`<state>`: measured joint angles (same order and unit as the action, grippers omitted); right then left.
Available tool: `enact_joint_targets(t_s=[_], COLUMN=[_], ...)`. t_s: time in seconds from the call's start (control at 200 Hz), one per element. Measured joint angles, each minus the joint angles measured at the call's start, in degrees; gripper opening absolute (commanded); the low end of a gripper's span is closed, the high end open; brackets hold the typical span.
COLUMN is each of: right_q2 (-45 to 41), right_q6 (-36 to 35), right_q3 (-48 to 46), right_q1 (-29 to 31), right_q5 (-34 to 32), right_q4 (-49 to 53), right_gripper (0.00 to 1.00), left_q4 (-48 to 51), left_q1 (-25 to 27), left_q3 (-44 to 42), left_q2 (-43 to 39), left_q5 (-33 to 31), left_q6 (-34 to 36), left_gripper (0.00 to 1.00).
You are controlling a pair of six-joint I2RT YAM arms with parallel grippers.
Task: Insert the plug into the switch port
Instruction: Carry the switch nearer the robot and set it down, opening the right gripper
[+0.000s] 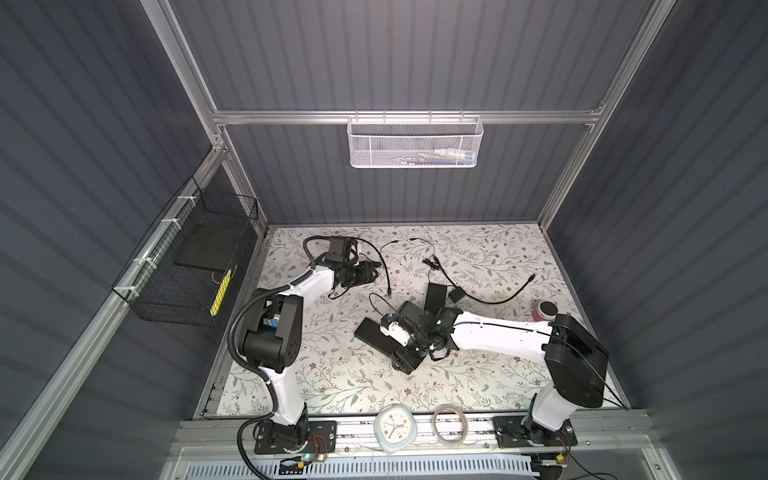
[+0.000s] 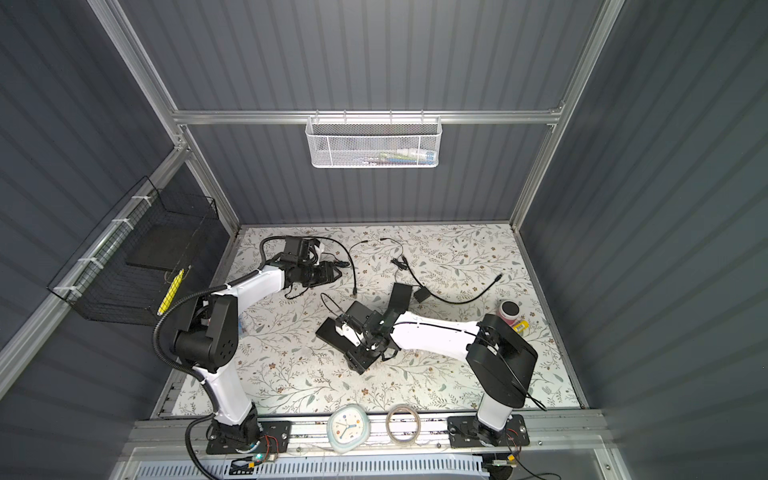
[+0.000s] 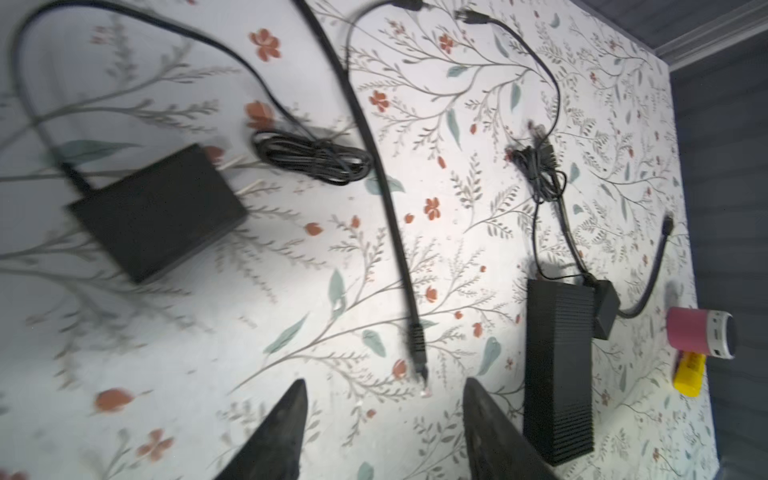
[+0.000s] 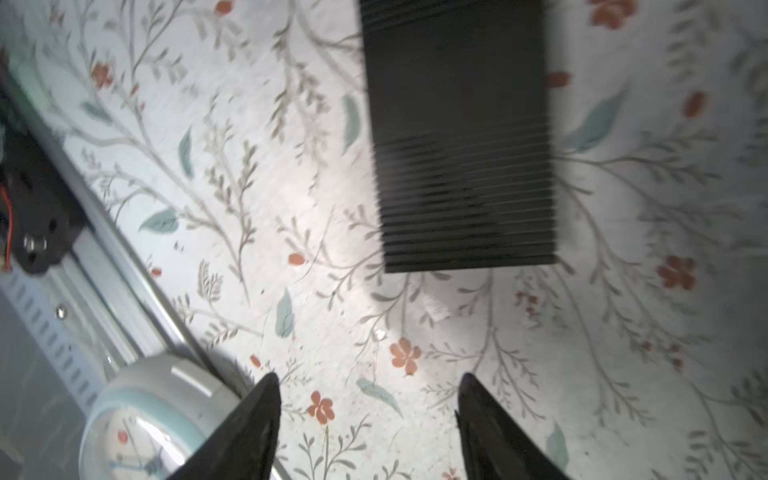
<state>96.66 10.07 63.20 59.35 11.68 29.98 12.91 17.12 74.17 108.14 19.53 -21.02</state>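
In both top views the plug [image 1: 388, 292] [image 2: 354, 293] lies on the floral mat [image 1: 478, 374] just left of frame centre. Its long axis is near vertical, its clear tip aims at the lower edge, and its cable runs off toward the top. The left wrist view shows it flat on the mat just ahead of the left gripper [image 3: 384, 384], whose jaws stand apart with nothing between them.

Below and slightly left of the plug lies the switch [image 1: 370, 334] [image 4: 457, 145], a flat ribbed black box with its long axis running upper left to lower right (its port cannot be made out). The right gripper [image 4: 370, 378], parted and empty, hovers by its lower-right end, and the arm hides that end from above.

From above, a thin wire loop [image 1: 371, 302] of the right arm shows between plug and switch. A second ribbed box [image 1: 436, 295] and a small adapter [image 1: 457, 295] sit right of the plug, and a pink speaker [image 1: 546, 309] stands at the mat's right edge.
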Motion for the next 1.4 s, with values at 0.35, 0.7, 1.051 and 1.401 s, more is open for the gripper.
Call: enact_joint_targets(t_s=[0.35,0.7,1.051,1.401], right_q2=[8.9,12.1,12.4,15.1], right_q6=[-0.1,1.7,4.9,1.6], right_q3=[3.4,4.4,3.1,7.0], right_q1=[0.7,-3.0,-9.7,-11.1], right_q5=[7.8,10.0,5.2,3.2], right_q4=[-2.6,-6.0,-10.5,-10.5], right_gripper=[0.32,0.33,0.34,0.38], left_q4=[0.9,-0.2,-3.6,-6.8], left_q1=[0.1,0.1,0.1,0.3], left_q3=[-2.1,-4.8,-7.8,-18.8], left_q2=[3.9,4.1,5.2,-2.1], left_q5=[5.4,9.4,13.1,14.2], left_q6=[2.2,2.5,2.1,-0.4], left_gripper=[0.31,0.27,0.24,0.22])
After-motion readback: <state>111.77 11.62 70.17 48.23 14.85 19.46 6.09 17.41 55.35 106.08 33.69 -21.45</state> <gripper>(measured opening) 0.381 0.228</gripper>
